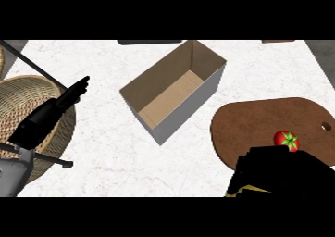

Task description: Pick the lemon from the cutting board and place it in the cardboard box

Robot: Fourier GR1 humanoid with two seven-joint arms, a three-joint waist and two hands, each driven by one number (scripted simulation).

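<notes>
A red tomato-like fruit with a green stem [286, 140] lay on the brown cutting board [266, 122], touching the right robot hand [283, 173], whose finger state I cannot tell, beside the open cardboard box [171, 92], while the left robot hand [51, 113] rested straight-fingered over a wicker basket [20, 99] on the surface [108, 152].

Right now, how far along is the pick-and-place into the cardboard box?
Nothing looks placed yet: the cardboard box shows only its bare floor. In hand: the right hand is at the cutting board, just below a red, green-topped fruit that looks like a tomato, not a lemon; I cannot tell the hand's finger state or whether it holds anything, so whether the pick is done stays open. Left: the placing in the box, at least. The left hand rests open over the wicker basket.
</notes>
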